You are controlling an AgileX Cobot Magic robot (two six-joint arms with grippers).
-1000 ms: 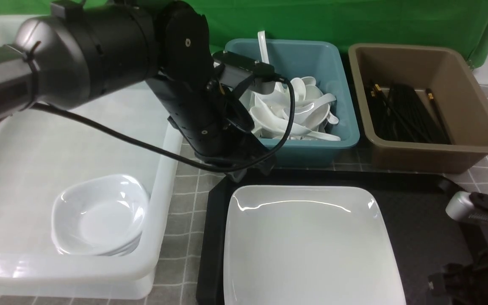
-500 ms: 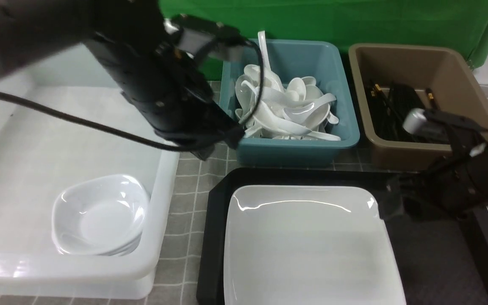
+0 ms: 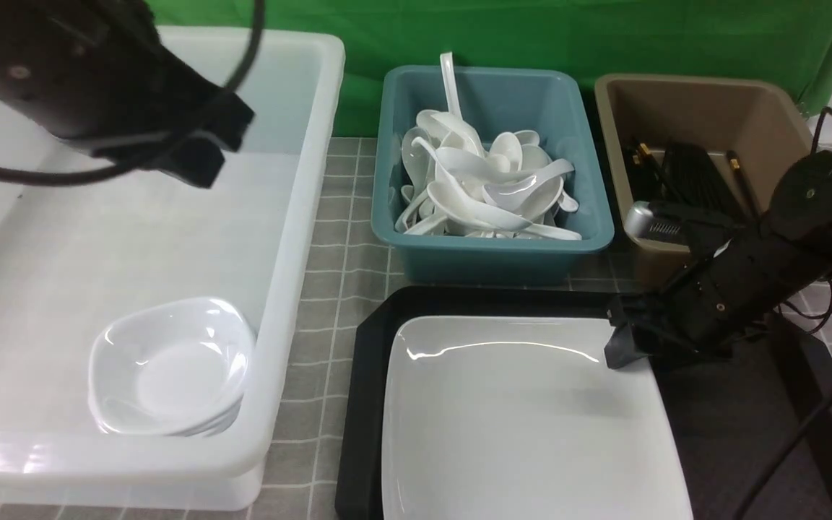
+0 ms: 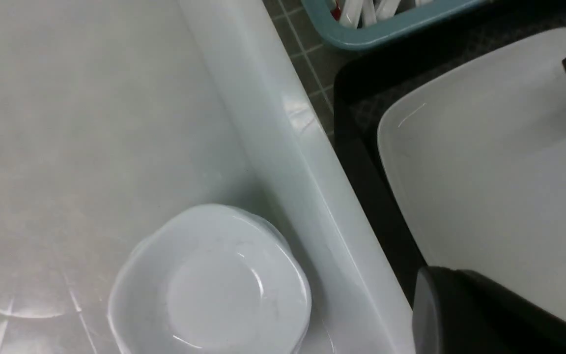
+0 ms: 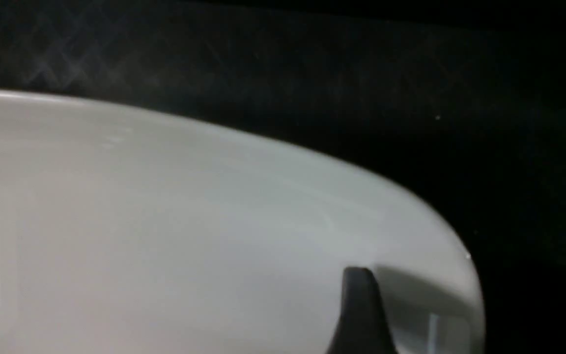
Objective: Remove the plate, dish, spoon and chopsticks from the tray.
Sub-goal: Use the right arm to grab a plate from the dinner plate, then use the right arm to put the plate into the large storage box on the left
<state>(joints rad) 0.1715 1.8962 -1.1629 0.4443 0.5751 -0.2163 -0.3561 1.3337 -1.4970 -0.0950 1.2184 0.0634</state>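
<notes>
The large white plate [image 3: 524, 419] lies on the black tray [image 3: 362, 404] and fills most of it. My right gripper [image 3: 622, 339] is at the plate's far right corner and stands open. One dark finger [image 5: 361, 314] hangs just over the plate's rim [image 5: 410, 216]; the other finger is hidden in the dark. My left gripper [image 3: 203, 148] is shut and empty, raised over the white tub. Small white dishes [image 3: 170, 368] are stacked in the tub. White spoons [image 3: 481, 188] fill the teal bin, and black chopsticks [image 3: 683, 191] lie in the brown bin.
The white tub [image 3: 293, 238] stands left of the tray, with the dish stack [image 4: 209, 290] near its front right corner. The teal bin [image 3: 495, 253] and the brown bin [image 3: 806, 144] stand behind the tray. A green backdrop closes the far side.
My left arm swung from the tray's far left corner back and left over the tub. My right arm came up from the near right to the plate's far right corner, jaws widening.
</notes>
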